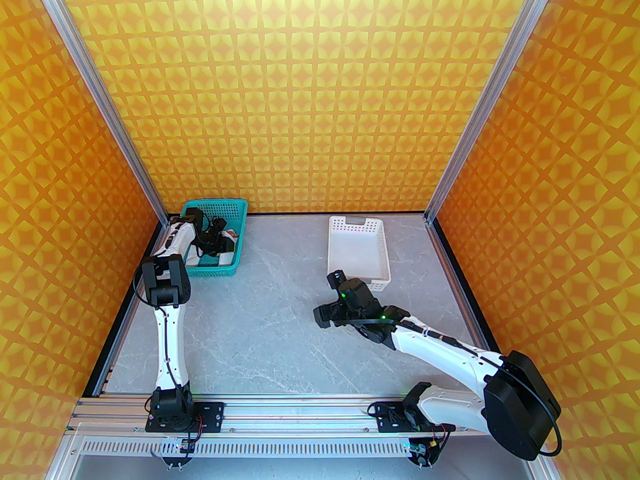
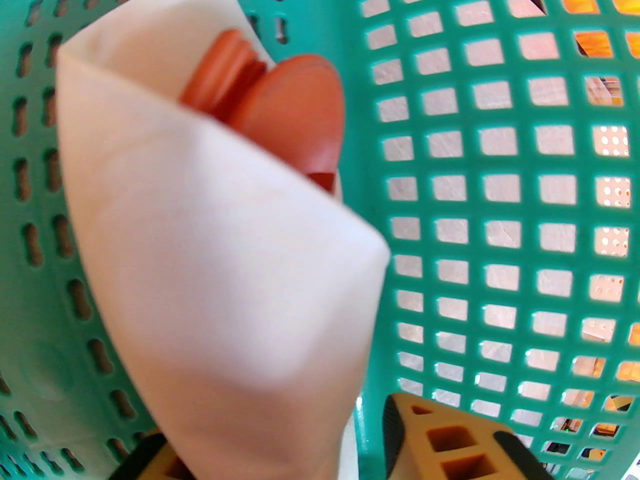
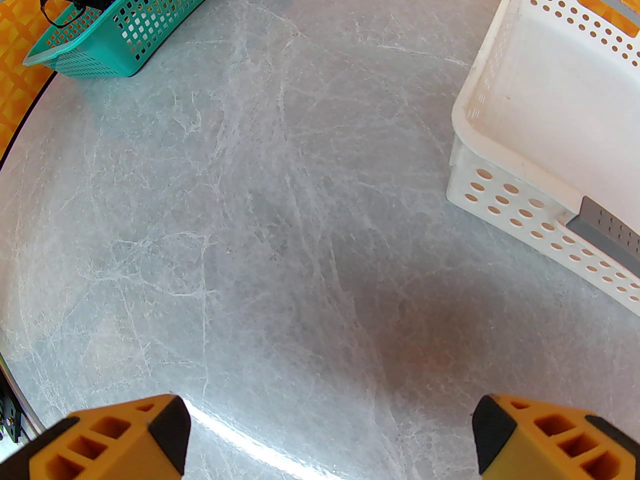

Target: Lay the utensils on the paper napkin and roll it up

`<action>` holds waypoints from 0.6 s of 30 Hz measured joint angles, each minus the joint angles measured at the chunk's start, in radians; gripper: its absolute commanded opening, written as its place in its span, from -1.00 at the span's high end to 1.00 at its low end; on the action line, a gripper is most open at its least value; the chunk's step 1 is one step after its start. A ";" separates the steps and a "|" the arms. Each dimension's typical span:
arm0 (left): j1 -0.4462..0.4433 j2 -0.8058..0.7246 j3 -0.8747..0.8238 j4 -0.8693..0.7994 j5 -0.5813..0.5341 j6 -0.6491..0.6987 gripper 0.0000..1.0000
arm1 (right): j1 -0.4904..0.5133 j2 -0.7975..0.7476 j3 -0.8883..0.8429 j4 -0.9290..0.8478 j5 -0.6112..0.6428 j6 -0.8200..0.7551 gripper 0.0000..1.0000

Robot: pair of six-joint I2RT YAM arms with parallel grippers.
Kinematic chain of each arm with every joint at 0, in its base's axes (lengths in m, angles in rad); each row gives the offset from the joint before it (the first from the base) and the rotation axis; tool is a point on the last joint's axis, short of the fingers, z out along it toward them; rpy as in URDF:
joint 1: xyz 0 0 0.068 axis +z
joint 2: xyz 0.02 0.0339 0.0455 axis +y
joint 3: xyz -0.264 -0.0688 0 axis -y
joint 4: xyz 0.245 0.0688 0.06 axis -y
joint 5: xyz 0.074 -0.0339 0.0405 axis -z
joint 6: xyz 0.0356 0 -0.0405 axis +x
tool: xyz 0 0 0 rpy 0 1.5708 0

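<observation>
The paper napkin [image 2: 215, 268] is rolled into a loose white cone inside the teal basket [image 2: 500, 218]. The reddish-brown spoon's bowl [image 2: 300, 118] and a ridged orange utensil end [image 2: 220, 73] stick out of its far end; the third utensil is hidden. The roll runs down between the fingers of my left gripper [image 2: 270, 458], which stands open around it, with a slim gap at the right finger [image 2: 440, 443]. From above, the left gripper [image 1: 215, 240] sits in the teal basket [image 1: 235, 208] beside the white roll [image 1: 227, 249]. My right gripper [image 1: 327, 295] hovers open over bare table.
A white perforated basket [image 1: 332, 248] stands at the back centre-right, just beyond the right gripper [image 3: 330, 433], and its wall [image 3: 500, 118] is close on the right. The teal basket [image 3: 130, 33] lies far left. Grey marble table spreads between the arms.
</observation>
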 measured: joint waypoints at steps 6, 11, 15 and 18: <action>0.000 -0.008 0.000 -0.011 -0.020 0.008 0.02 | 0.000 0.000 0.000 0.000 0.000 0.000 -0.97; 0.000 -0.019 -0.002 -0.022 -0.059 0.018 -0.03 | 0.000 0.000 0.000 0.000 0.001 0.000 -0.97; 0.000 -0.026 -0.008 -0.027 -0.087 0.023 -0.06 | 0.000 0.000 0.000 0.000 0.001 0.000 -0.97; 0.000 -0.032 -0.011 -0.032 -0.101 0.026 -0.10 | 0.000 0.000 0.000 0.000 0.001 0.000 -0.97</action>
